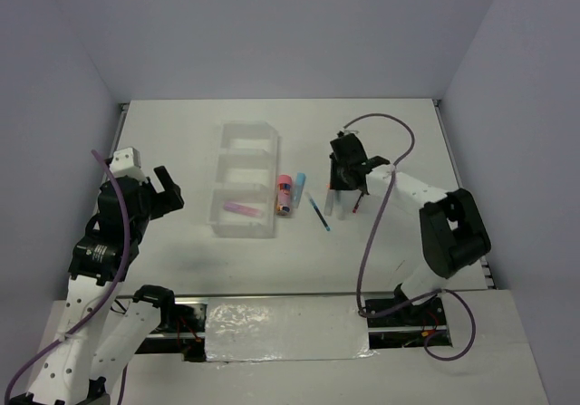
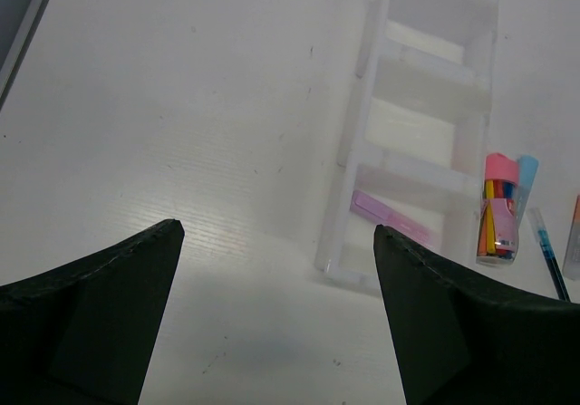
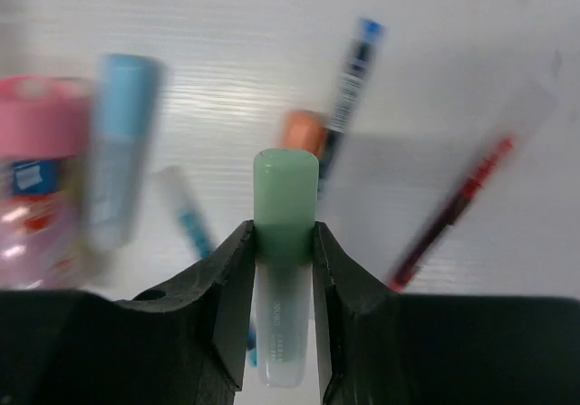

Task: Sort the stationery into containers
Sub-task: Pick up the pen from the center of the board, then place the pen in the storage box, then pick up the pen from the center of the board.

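While the left end effector [image 1: 165, 192] hangs wide open and empty over the worktop [image 1: 181, 142], the tray [image 2: 359, 106] to its right holds a pink highlighter [image 1: 245, 210] in its nearest compartment; further right, the right end effector [image 3: 283, 233] is clamped on a green highlighter [image 3: 285, 188] beside a red pen [image 3: 453, 210].

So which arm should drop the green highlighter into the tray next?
Right. The right gripper is shut on the green highlighter; the left gripper hangs open and empty beside the tray.
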